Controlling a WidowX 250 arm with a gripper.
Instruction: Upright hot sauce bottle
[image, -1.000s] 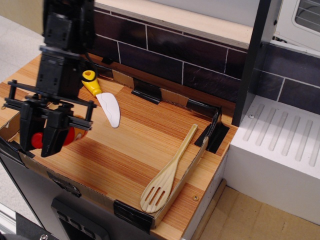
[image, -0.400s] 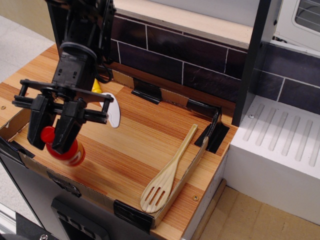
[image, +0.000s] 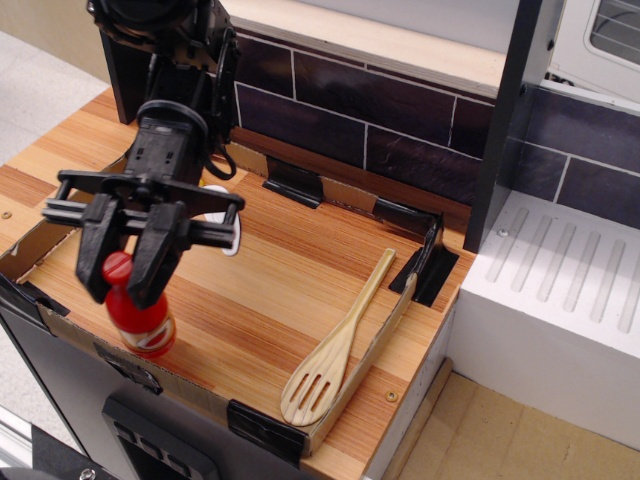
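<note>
The hot sauce bottle (image: 145, 325) is glossy red with a rounded red cap and an orange label band. It stands almost upright at the front left of the wooden counter (image: 270, 290), base on or just above the wood. My black gripper (image: 121, 293) reaches in nearly level from the back, and its two fingers (image: 158, 255) straddle the cap and neck, shut on the bottle.
A white knife blade (image: 231, 238) shows just behind the gripper, its yellow handle hidden. A slotted wooden spoon (image: 335, 350) lies along the right edge. A cardboard rim with black clips (image: 425, 262) borders the board. A dark tiled wall stands behind, and a white drainer (image: 560, 290) sits to the right.
The gripper has lifted and swung the bottle from lying low at the left edge to nearly upright, moving slightly right and forward. It now covers most of the knife.
</note>
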